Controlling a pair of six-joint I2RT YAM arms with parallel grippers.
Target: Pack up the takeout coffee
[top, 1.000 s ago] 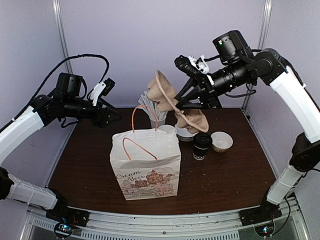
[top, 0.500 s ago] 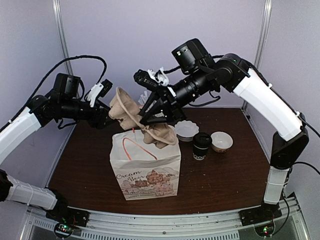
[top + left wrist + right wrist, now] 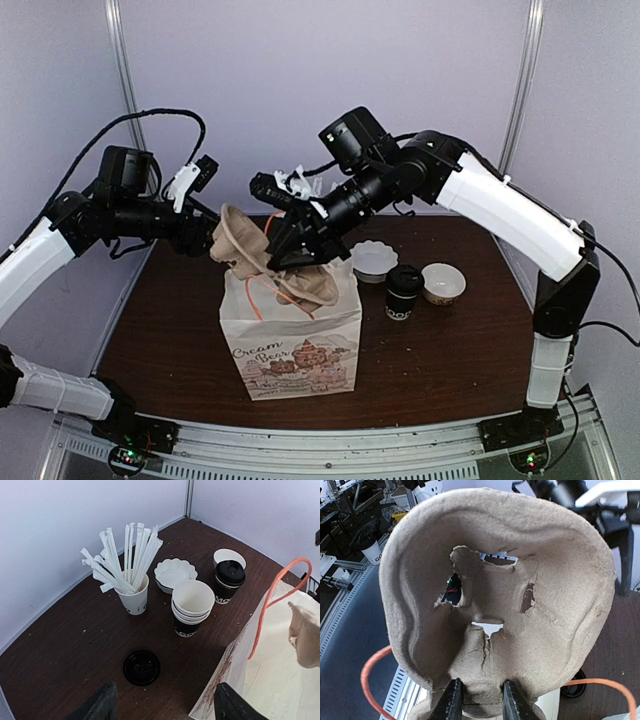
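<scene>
Brown pulp carrier (image 3: 268,260) hangs at the mouth of the paper bag (image 3: 292,340) in the overhead view, pinched by the right gripper (image 3: 288,238); the takeout coffee (image 3: 403,292) stands on the table (image 3: 450,350) just right of the bag, untouched. Left wrist view: the left gripper (image 3: 162,707) stands wide and empty beside the bag rim, placed to steady it. Right wrist view: jaws clamp the carrier's middle; lower it level before release.

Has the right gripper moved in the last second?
Yes. The right gripper carried the pulp carrier left and down, from above the white bowl to the mouth of the paper bag.
</scene>
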